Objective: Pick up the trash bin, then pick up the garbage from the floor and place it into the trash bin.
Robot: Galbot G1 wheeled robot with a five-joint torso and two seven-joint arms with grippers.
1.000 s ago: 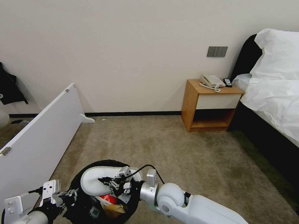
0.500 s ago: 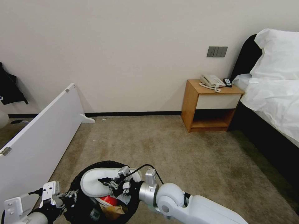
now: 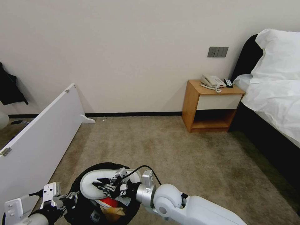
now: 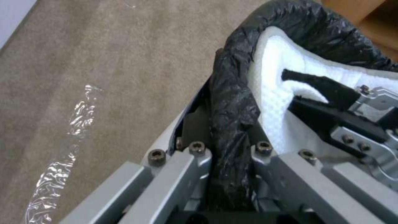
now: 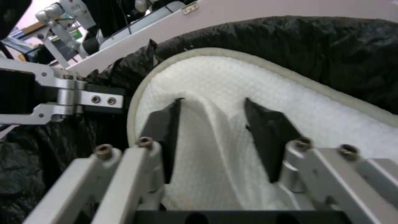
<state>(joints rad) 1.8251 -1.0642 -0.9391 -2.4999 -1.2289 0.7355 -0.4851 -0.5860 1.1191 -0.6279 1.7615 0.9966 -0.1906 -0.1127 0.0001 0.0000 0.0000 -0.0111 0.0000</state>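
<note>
The round white plastic trash bin (image 3: 78,200), lined with a black plastic bag folded over its rim, sits low at the robot's front, raised off the beige-brown carpet floor (image 3: 175,150) by the left gripper (image 4: 230,161), whose two grey fingers are clamped on the bagged rim, one inside and one outside. Across the bin's mouth lies one white textured slipper (image 3: 93,184), its sole edge resting against the black liner. The right gripper (image 5: 215,137) is over that slipper with its two dark pads spread apart, a ridge of the white fabric standing between them without being pinched; I judge it open and the slipper released.

Compared with a second ago, the right arm and gripper have slid a little toward the robot's left and lower in the head view, and the slipper has stayed in about the same place over the bin's opening. That suggests this piece of garbage is now delivered, though it lies across the top rather than sunk inside.

Counting what shows: one bin, one slipper, and beneath it in the bin one crushed red can (image 3: 107,202) and one crumpled brown paper bag (image 3: 112,212). The carpet shows one piece of clear plastic wrap. Beyond stand one wooden bedside table (image 3: 212,106), one bed (image 3: 275,100) and one white board (image 3: 37,140).
</note>
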